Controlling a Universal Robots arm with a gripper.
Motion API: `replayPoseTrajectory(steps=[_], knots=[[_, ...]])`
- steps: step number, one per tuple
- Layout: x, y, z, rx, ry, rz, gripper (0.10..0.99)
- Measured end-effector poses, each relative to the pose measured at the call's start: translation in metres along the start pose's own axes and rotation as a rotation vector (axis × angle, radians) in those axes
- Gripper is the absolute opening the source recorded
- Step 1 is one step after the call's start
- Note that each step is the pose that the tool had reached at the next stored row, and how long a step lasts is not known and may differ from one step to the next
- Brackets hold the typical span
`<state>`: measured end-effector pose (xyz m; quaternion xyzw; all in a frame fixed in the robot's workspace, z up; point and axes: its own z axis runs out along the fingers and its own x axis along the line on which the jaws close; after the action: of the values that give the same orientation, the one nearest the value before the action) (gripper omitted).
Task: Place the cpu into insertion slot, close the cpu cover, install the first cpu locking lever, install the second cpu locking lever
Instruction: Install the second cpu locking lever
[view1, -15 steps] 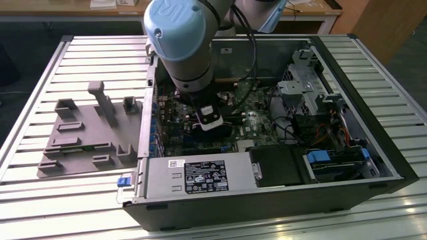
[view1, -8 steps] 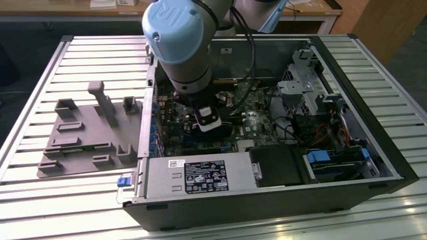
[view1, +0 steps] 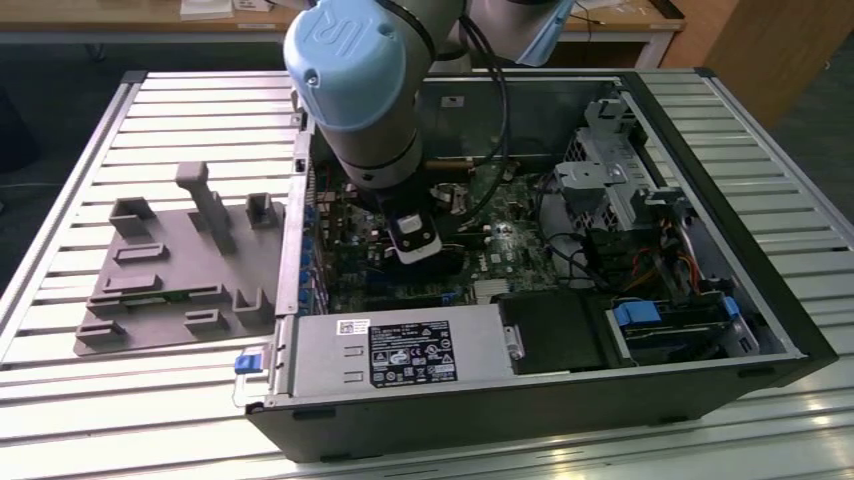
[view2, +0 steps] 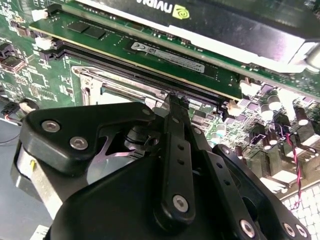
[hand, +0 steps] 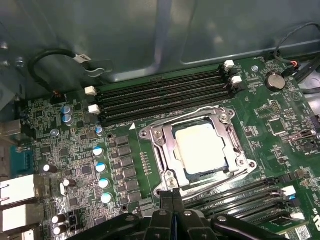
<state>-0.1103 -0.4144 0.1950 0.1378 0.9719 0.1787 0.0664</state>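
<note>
Beside the cpu cover's (hand: 199, 150) near edge, the gripper's (hand: 171, 196) fingers (hand: 166, 200) press together, cpu (hand: 202, 148) seated beneath.

My gripper (hand: 172, 200) is matt black plastic with bright metal screw heads. The cpu (hand: 202, 148) has a smooth, pale, satin metal top. The cover (hand: 165, 145) around it is shiny bare steel. The board (hand: 270, 115) is glossy green laminate. My arm (view1: 354, 60) wears smooth light-blue plastic caps over grey metal.

open computer case (view1: 747, 330) on a slatted table (view1: 80, 200), beside a grey fixture tray (view1: 147, 290).
</note>
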Motion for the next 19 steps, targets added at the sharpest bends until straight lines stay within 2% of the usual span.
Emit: replayPoseTrajectory(steps=[19], knots=[[0.0052,0.0030,0.0064,-0.004,0.0011,0.001,0.102]])
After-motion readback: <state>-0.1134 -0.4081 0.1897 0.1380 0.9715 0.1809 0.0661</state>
